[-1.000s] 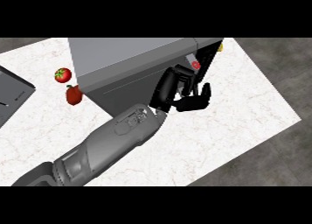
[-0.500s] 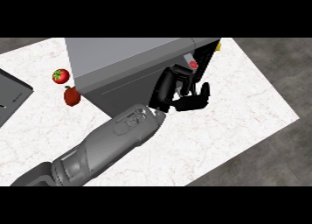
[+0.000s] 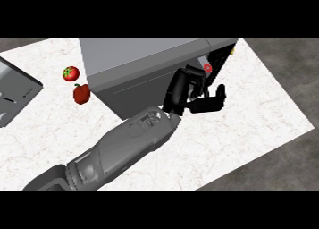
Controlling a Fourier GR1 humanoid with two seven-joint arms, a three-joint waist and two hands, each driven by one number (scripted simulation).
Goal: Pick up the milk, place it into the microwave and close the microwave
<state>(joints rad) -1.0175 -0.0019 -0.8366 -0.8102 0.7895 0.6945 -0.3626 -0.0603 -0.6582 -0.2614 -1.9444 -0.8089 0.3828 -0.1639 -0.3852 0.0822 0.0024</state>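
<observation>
At the microwave's point(image 3: 145, 67) open front, the hand point(image 3: 191, 91) reaches inside with fingers point(image 3: 201, 80) curled round something white with a red spot, likely the milk point(image 3: 205, 67); which hand, I cannot tell; releasing it and closing the door point(image 3: 222, 57) seem left.

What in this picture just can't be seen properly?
- Milk: only a small red-marked sliver shows in the head view, behind the black hand.
- Inside of the grey box-shaped microwave: hidden by its top.
- Other hand: out of view.
- Grey appliance: cut by the left edge.
</observation>
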